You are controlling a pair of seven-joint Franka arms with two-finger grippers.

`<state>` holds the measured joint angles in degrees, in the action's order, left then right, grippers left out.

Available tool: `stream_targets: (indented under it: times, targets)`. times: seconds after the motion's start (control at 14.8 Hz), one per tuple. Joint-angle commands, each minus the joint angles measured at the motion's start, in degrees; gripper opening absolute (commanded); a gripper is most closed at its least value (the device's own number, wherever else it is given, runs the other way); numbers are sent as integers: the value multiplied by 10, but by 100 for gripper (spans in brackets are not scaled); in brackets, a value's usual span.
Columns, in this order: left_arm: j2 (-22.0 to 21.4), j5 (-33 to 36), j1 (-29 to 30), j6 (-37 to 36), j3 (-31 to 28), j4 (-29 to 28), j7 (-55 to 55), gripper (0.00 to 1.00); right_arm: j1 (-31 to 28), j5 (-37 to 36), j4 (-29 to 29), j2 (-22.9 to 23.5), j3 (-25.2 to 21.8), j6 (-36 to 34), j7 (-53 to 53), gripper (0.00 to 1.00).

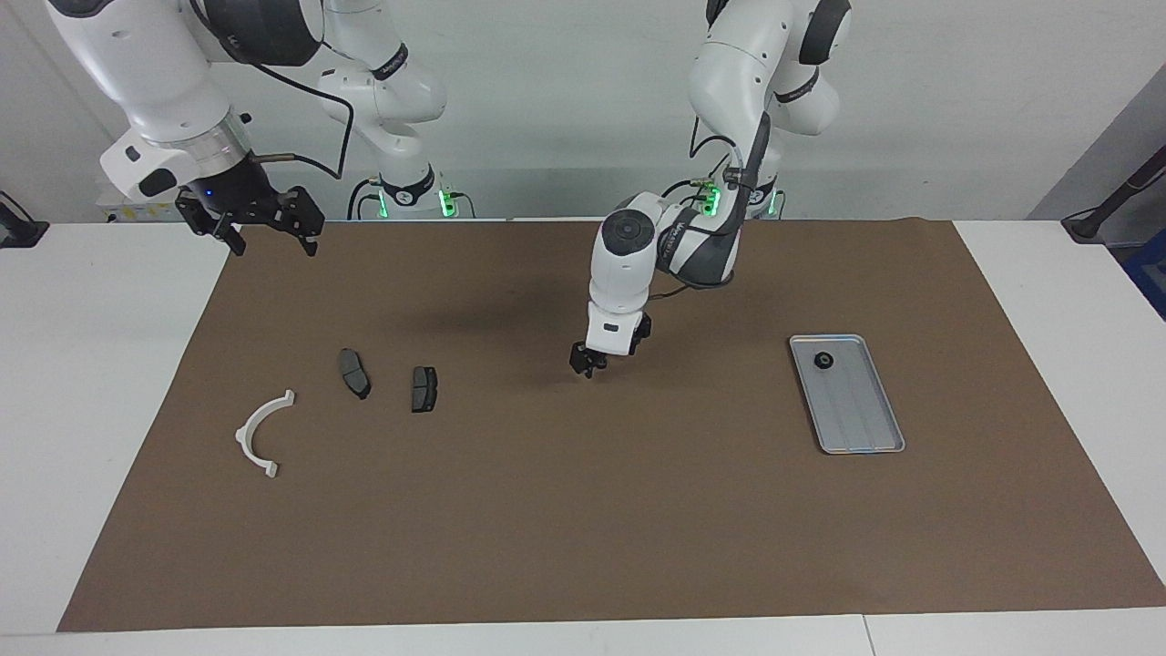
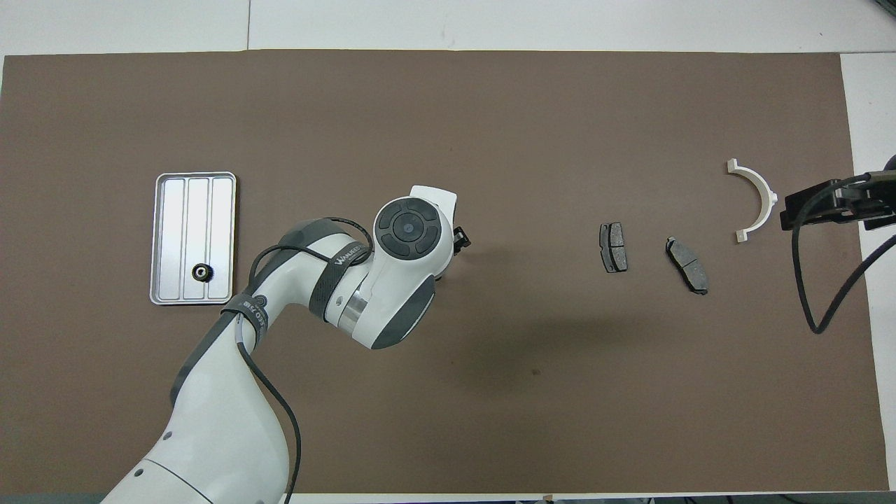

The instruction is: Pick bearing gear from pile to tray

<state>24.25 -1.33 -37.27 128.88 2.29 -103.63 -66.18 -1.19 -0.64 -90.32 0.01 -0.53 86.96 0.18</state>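
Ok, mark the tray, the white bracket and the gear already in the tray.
tray (image 1: 864, 428): facing view, bare ridged floor.
white bracket (image 1: 256, 421): facing view, middle of its arc.
gear (image 1: 823, 360): facing view, its round top.

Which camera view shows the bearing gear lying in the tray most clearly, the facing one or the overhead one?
The overhead view: the bearing gear shows there as a dark ring with a pale centre, at the end of the tray nearer to the robots. In the facing view it is only a small dark spot on the tray.
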Motion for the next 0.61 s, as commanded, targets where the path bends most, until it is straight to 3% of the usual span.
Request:
stream_targets:
  times: [0.0, 0.34, 0.54]
  targets:
    - [4, 0, -18, 16, -8, -10, -18, 99, -7, 5, -43, -30, 2, 28, -13, 100]
    - [4, -1, -20, 15, -8, -11, -18, 74, -5, -2, -42, -30, -6, 29, -27, 100]
    - [4, 0, -25, 16, -8, -18, -18, 73, -5, -3, -44, -31, -9, 29, -27, 100]
